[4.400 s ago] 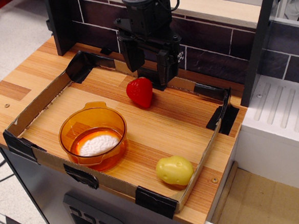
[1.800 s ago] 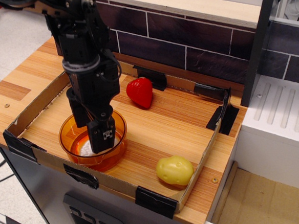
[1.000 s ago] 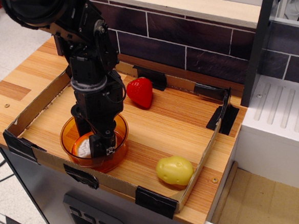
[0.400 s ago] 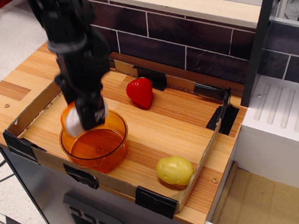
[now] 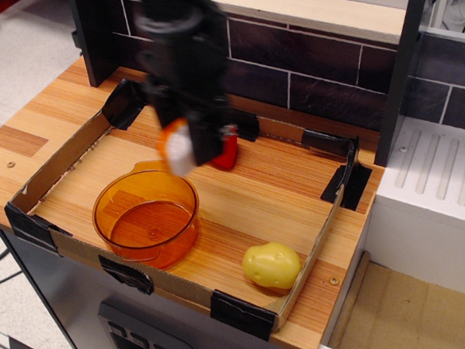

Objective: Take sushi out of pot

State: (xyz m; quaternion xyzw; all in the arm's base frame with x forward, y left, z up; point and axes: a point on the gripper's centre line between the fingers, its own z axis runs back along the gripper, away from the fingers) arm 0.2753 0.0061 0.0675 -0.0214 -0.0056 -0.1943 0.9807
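The sushi (image 5: 176, 149), white with an orange edge, hangs in my gripper (image 5: 184, 150), which is shut on it in the air behind and to the right of the pot, blurred by motion. The translucent orange pot (image 5: 146, 215) stands at the front left of the tray with nothing inside it.
A red strawberry (image 5: 229, 152) lies at the back of the cardboard-walled wooden tray (image 5: 293, 188), partly hidden behind my gripper. A yellow potato (image 5: 271, 265) lies at the front right. A dark brick wall (image 5: 305, 65) rises behind the tray.
My gripper closed on the sushi inside the pot, lifted it out, and has swung up and to the right toward the strawberry. The pot now holds nothing.
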